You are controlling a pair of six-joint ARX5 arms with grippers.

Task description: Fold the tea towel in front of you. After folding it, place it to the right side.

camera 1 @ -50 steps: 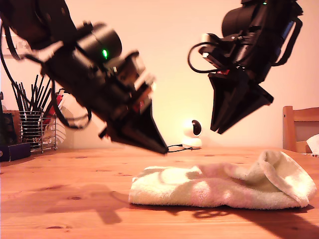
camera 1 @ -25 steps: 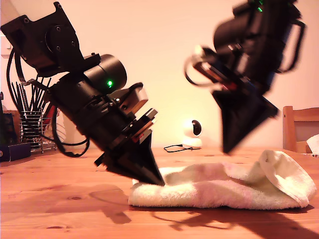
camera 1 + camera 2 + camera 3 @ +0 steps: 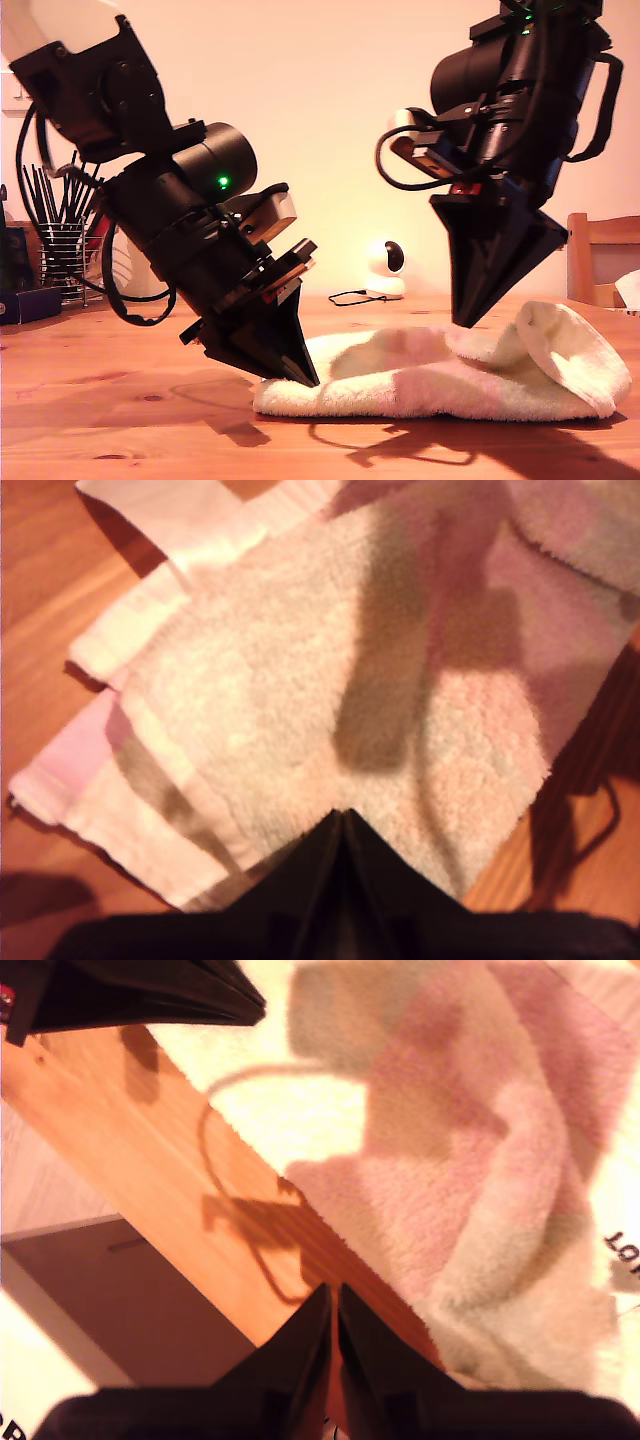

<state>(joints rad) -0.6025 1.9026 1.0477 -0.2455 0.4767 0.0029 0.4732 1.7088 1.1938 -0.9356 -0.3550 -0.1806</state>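
Towel [image 3: 440,375] lies rumpled on the desk [image 3: 110,400], right of centre in the exterior view, its right end folded up into a loose flap.

My first gripper [image 3: 305,378], on the exterior view's left, tilts down with its tip on the towel's left end. In the first wrist view [image 3: 342,815] the fingers are pressed together, tip touching the terry; no cloth visibly pinched between them.

My second gripper [image 3: 465,320] points down over the towel's middle-right, tip at or just above the cloth; cannot tell contact. Second wrist view [image 3: 332,1290]: fingers nearly together, a thin slit between them, holding nothing.
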